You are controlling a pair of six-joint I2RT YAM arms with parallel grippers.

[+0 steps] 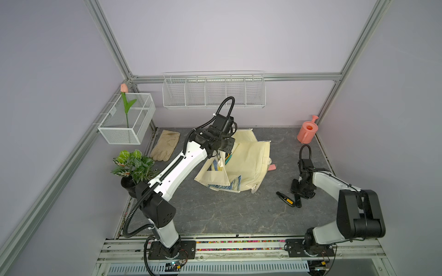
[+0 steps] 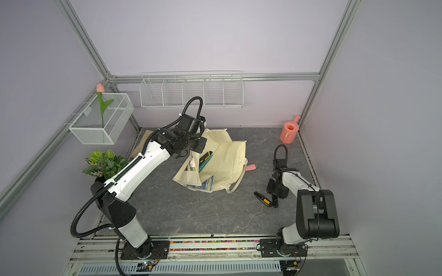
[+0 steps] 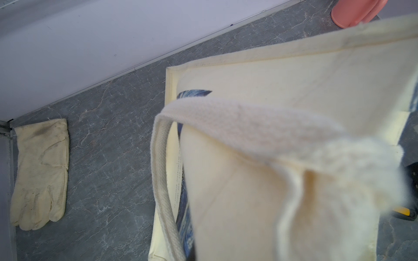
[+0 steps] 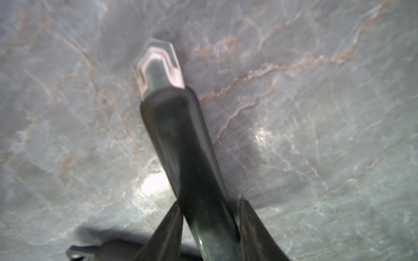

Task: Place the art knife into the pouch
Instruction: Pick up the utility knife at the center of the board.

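The cream pouch (image 1: 251, 157) (image 2: 227, 157) lies crumpled mid-table, its blue print showing at the near edge. My left gripper (image 1: 216, 154) is shut on its upper edge and holds the mouth up. In the left wrist view fabric (image 3: 294, 90) and a strap (image 3: 226, 117) show, and the fingers are hidden. A yellow-and-black knife (image 2: 205, 160) lies inside the mouth. On the right, a black art knife (image 1: 298, 202) (image 4: 181, 140) with a clear tip lies on the table. My right gripper (image 1: 297, 194) (image 4: 210, 203) has a finger on each side of its handle, not yet closed on it.
A second knife with a yellow slider (image 1: 285, 199) lies just left of the clear-tipped one. Beige gloves (image 1: 166, 145) and a potted plant (image 1: 134, 165) are at the left. There is also a pink watering can (image 1: 307, 130) at the back right and wire baskets (image 1: 126, 119) on the walls.
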